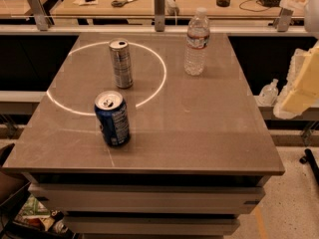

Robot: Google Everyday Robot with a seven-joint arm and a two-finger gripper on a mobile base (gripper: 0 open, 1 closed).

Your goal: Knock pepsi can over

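Note:
The pepsi can (112, 118) is a short dark-blue can with white markings and a silver top. It stands upright on the grey-brown table (199, 128), near the front left. My gripper (300, 83) is the pale cream and white shape at the right edge of the camera view. It hangs beyond the table's right side, far from the can and touching nothing.
A taller slim silver can (121, 62) stands upright behind the pepsi can. A clear water bottle (197, 43) stands at the back right of the table. A bright ring of reflected light (159, 59) lies on the tabletop. Desks with clutter stand behind.

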